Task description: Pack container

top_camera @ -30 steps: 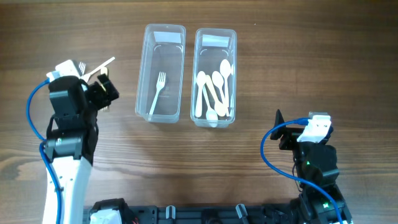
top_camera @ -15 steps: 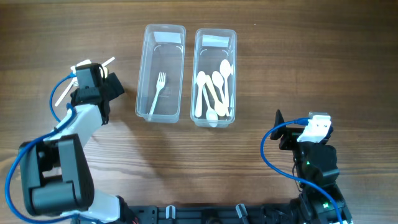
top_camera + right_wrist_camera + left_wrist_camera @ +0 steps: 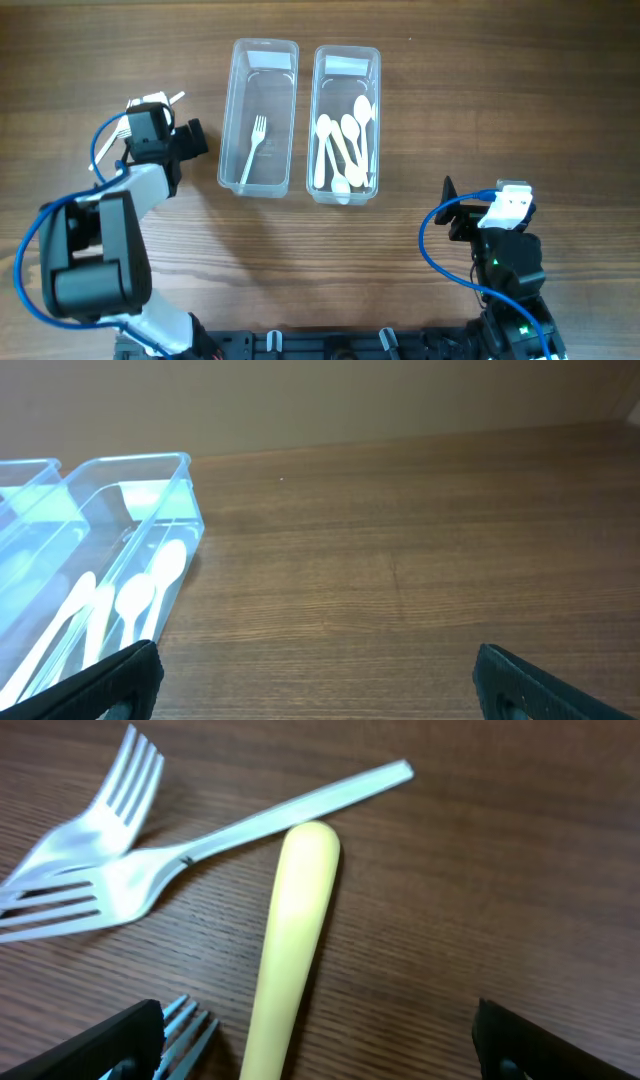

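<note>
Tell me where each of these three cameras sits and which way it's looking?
Overhead: fixed above the table, facing straight down on the fork container and spoon container; left arm and right arm both show.
Left wrist: rides the left arm, facing down close on loose forks and a yellow handle; its hand's fingertips show in the bottom corners.
Right wrist: rides the right arm, facing low across the table; its hand's fingertips show likewise.
Shared: overhead and right wrist both see the spoon container.
</note>
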Motion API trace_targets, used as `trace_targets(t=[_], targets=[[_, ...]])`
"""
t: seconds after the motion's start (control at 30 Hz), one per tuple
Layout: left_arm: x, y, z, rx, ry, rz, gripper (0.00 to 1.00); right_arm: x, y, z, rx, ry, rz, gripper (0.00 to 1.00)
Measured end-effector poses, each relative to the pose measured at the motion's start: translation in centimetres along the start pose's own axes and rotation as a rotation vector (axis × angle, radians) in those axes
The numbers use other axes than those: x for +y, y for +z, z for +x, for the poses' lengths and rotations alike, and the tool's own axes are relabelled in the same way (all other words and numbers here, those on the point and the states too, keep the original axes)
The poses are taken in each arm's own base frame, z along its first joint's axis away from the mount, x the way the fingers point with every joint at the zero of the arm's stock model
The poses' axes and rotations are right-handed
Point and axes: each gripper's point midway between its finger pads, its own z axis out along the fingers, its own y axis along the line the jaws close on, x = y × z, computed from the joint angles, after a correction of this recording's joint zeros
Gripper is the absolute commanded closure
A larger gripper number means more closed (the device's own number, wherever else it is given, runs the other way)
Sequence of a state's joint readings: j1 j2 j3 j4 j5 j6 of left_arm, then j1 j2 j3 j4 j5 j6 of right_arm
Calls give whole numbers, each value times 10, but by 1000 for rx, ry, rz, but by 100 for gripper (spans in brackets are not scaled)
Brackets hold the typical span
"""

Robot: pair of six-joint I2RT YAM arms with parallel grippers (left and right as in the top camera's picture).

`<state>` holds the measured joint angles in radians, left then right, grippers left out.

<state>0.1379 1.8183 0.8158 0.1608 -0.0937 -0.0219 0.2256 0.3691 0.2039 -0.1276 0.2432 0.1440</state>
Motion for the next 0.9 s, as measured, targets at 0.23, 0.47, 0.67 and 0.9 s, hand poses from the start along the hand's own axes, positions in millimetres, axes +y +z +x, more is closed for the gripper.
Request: trace_targets(t=[0.23, 0.47, 0.67, 0.9], targets=[[-1, 7, 8, 18, 32, 4, 34, 0, 0, 0, 0, 0, 0, 0], [-2, 7, 10, 28, 36, 12, 80, 0, 0, 0, 0, 0, 0, 0], [3, 7, 10, 29, 40, -16, 95, 0, 0, 0, 0, 0, 0, 0], [8, -31, -31, -78, 30, -39, 96, 0, 0, 0, 0, 0, 0, 0]])
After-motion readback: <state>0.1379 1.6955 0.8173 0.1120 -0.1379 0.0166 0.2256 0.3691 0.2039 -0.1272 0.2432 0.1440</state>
